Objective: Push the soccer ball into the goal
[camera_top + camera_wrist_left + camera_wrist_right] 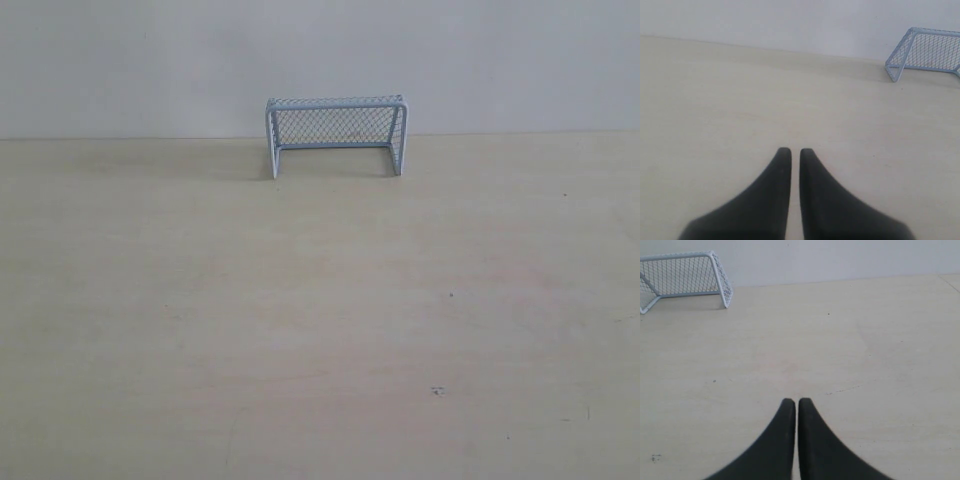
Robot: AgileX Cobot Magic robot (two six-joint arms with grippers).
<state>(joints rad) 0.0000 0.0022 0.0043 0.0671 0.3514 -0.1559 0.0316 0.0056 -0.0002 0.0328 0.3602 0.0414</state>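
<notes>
A pale wooden tabletop [300, 330] is spread out in front of the goal [335, 135], and a plain white wall [150, 60] is seen behind the goal. In the exterior view the goal is shown whole and head-on, standing upright at the far edge of the tabletop just before the wall, with its open mouth turned toward the camera. It is seen to be wider than tall, with a pale blue-white frame and fine mesh across the back, top and sides.

Only part of the goal [927, 50] is caught in the left wrist view, cut off at the picture's edge; in the right wrist view the goal [685, 275] is likewise cropped and is seen from the opposite side.

The pincers are shown by the wrist views alone. The left pincer [795, 152] is held over bare tabletop, well apart from the goal, its dark fingers drawn together with a thin slit between them and nothing gripped. The right pincer [797, 402] is likewise closed on nothing, well apart from the goal.

A small dark speck [437, 390] is marked on the tabletop, well in front of the goal.
</notes>
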